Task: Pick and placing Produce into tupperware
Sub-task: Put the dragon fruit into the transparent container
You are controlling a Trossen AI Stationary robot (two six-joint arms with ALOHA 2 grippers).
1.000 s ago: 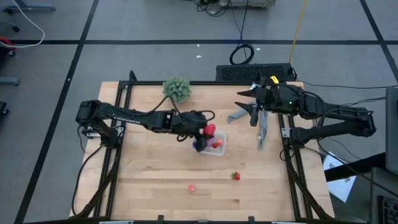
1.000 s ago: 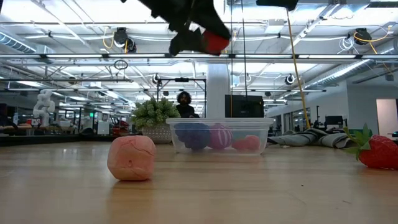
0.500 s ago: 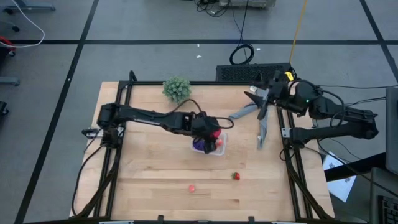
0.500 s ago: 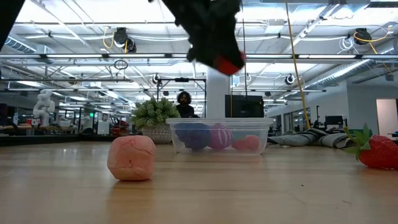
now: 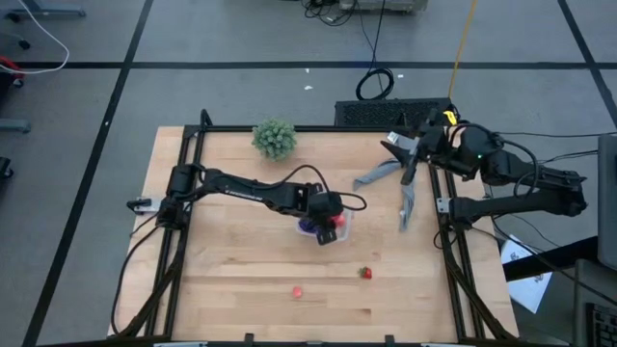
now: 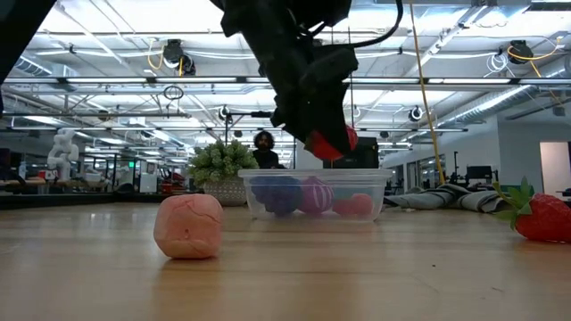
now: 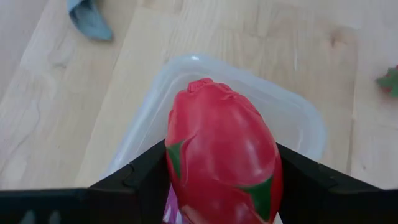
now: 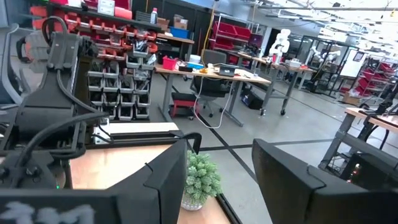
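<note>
My left gripper (image 5: 331, 220) hangs just over the clear tupperware (image 5: 344, 231), shut on a red fruit with green patches (image 7: 221, 162). In the low view that fruit (image 6: 333, 143) shows above the tupperware's rim (image 6: 317, 175). Inside the tupperware lie a purple cluster (image 6: 275, 194), a magenta ball (image 6: 314, 196) and a red piece (image 6: 357, 205). A strawberry (image 5: 365, 273) and a pink piece (image 5: 298, 290) rest on the table nearer the front. My right gripper (image 5: 398, 151) is raised at the far right, open with nothing between its fingers (image 8: 217, 180). My left gripper pinches the red fruit between its two fingers, one on each side of its rear half (image 7: 177, 186). The fingers (image 7: 140, 183) slant downward from the table's left side. The fruit's free end (image 7: 202, 87) juts out past them, clear of the tupperware below.
A green bushy plant (image 5: 275, 138) stands at the far side, left of centre. A grey cloth (image 5: 386, 176) lies at the far right, under my right arm. Bare wood spreads along the near left of the table (image 5: 222, 280).
My left gripper has carried the red fruit toward the table's right edge and down, tipping more steeply, until it hangs just above the tupperware. My right gripper has drawn back a little toward the far right corner.
</note>
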